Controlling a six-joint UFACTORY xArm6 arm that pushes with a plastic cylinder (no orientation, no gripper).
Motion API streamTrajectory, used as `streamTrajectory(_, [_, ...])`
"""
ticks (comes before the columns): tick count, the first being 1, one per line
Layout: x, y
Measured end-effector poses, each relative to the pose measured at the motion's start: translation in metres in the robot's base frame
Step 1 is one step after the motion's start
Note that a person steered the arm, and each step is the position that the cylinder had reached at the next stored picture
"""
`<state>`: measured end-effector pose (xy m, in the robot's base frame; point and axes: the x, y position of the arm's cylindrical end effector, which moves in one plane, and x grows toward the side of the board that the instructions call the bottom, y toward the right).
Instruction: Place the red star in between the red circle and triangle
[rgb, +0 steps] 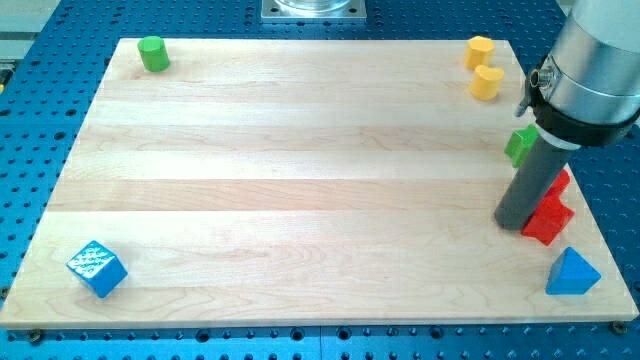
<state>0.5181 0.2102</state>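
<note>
- Step in hand: the rod's tip (515, 224) rests on the wooden surface (300, 180) near the view's right edge, touching or just beside the left flank of the red star (549, 220). This reads as the start of a push on the star.
- Claw: the arm carries none, only the straight dark rod, so there is no opening to report.
- Task's thing: the red star lies near the view's lower right, above the blue triangle (573, 273) and below a green block (520, 146).
- A second red piece (560, 183) shows just above the star, behind the rod; it may be the red circle, but its outline cannot be confirmed.
- Next move, as a judgement: the star must end between that red piece and the triangle, so a short, careful nudge seems enough; a hard push towards the right could send it off the edge.
- Hidden or unclear: the rod and the arm's grey body cover part of the green block and most of the upper red piece.
- Elsewhere: two yellow blocks (483, 66) at upper right, a green cylinder (153, 54) at upper left, a blue cube (97, 268) at lower left.
</note>
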Motion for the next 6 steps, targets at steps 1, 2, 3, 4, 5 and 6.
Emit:
streamTrajectory(1, [0.000,0.011])
streamTrajectory(2, [0.000,0.012])
streamTrajectory(3, [0.000,0.012])
streamTrajectory(4, [0.004,-0.015])
streamTrajectory(5, [0.058,-0.035])
streamTrajectory(6, [0.099,-0.035])
